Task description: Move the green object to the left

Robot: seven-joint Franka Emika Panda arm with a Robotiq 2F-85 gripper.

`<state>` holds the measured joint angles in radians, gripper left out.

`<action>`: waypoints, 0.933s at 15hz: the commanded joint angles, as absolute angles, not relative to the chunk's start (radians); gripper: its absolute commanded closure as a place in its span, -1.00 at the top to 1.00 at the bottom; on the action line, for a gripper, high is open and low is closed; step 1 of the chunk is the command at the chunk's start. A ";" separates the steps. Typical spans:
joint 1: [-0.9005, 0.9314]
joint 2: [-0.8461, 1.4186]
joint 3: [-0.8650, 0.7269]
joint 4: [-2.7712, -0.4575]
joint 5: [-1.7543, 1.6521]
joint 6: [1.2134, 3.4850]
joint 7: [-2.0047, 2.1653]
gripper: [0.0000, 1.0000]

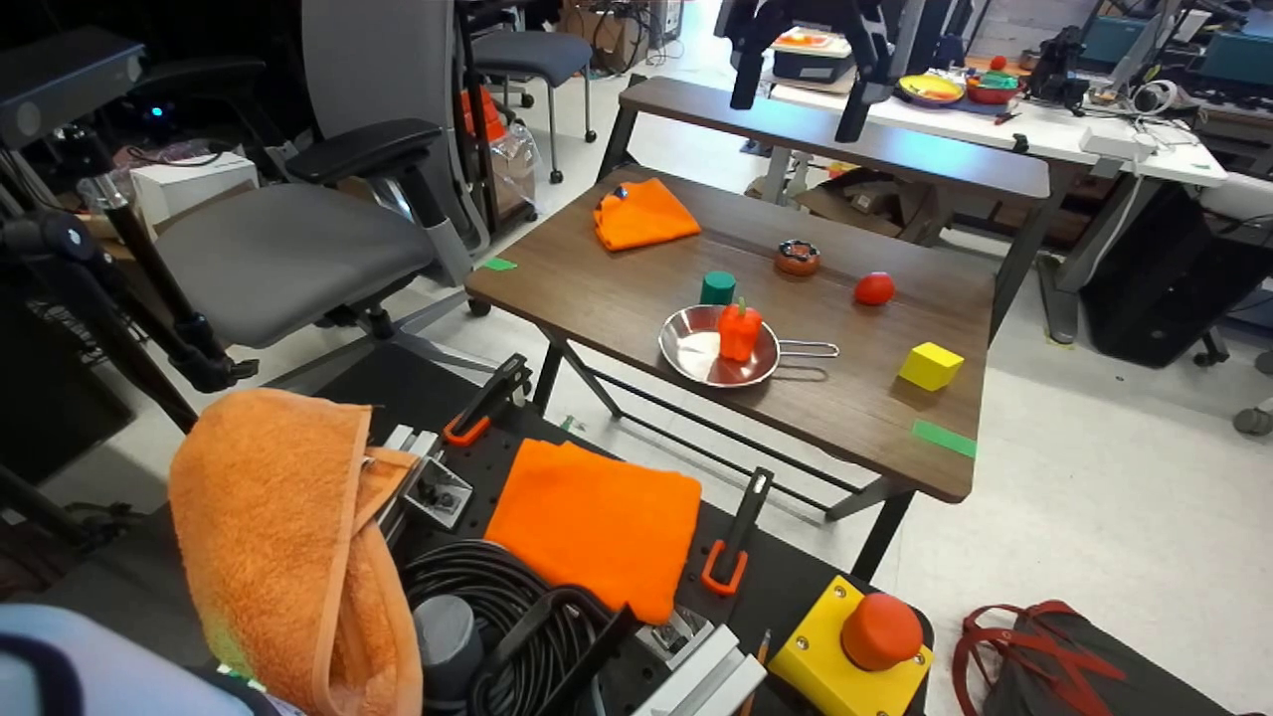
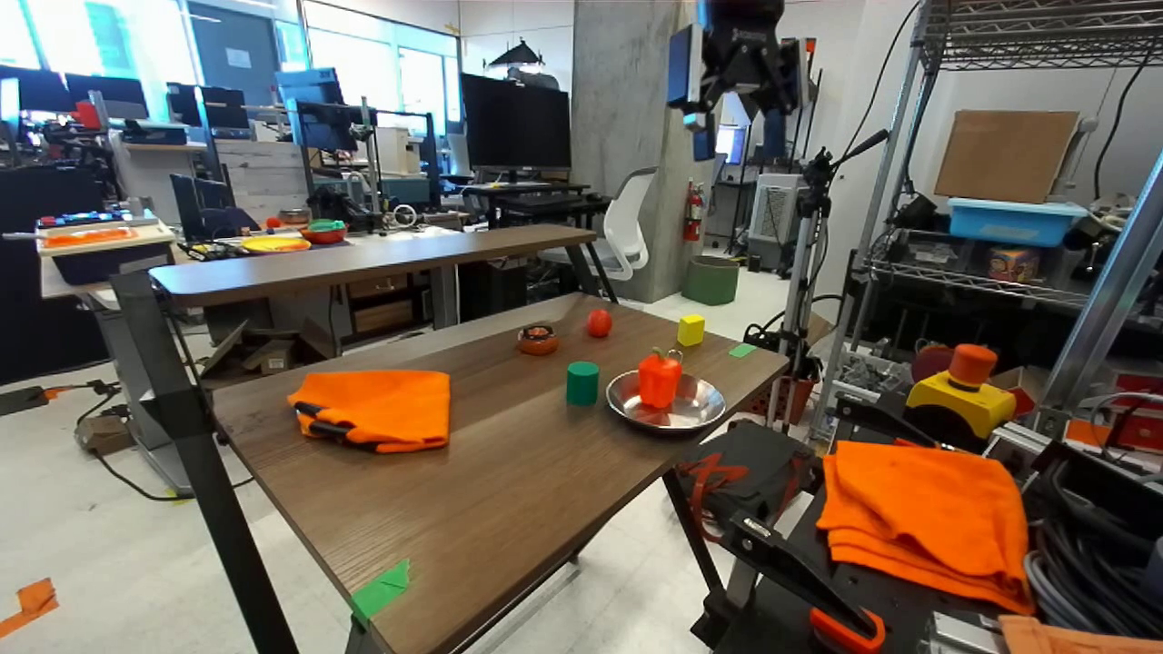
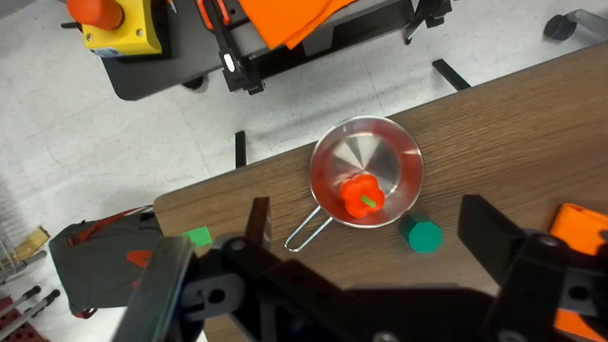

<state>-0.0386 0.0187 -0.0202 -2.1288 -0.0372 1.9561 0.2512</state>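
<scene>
Only the wrist view gave me the hex top of the green block (image 3: 425, 237), on the desk (image 3: 498, 137) just beside the steel pan (image 3: 380, 159). I saw the tomato (image 1: 875, 289) and yellow cube (image 1: 931, 366) only in both exterior views, a window (image 2: 363, 41) just in an exterior view. My claw (image 1: 800, 109) was spread wide above the desk. Counted one block, one pan holding one pepper (image 3: 359, 194), one tomato, one cube, two green tape strips (image 1: 945, 439). Surface: brown woodgrain, gray chair (image 1: 298, 254) nearby.

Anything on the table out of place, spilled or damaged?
Nothing looks spilled or damaged. Slightly odd: the pan sits very near the edge of the table, seeming to reach it in the wrist view, so a bump might send it off. Whether it overhangs is unclear.
</scene>
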 commanded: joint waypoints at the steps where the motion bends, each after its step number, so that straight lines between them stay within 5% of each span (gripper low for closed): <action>1: 0.000 0.148 0.004 -2.037 -0.037 2.059 0.264 1.00; 7: 0.050 0.330 0.008 -1.966 -0.038 2.319 0.275 1.00; 14: 0.086 0.526 -0.003 -1.845 -0.045 2.372 0.274 1.00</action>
<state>0.0649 0.4469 0.0082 -1.9210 -0.0437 2.3684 0.2682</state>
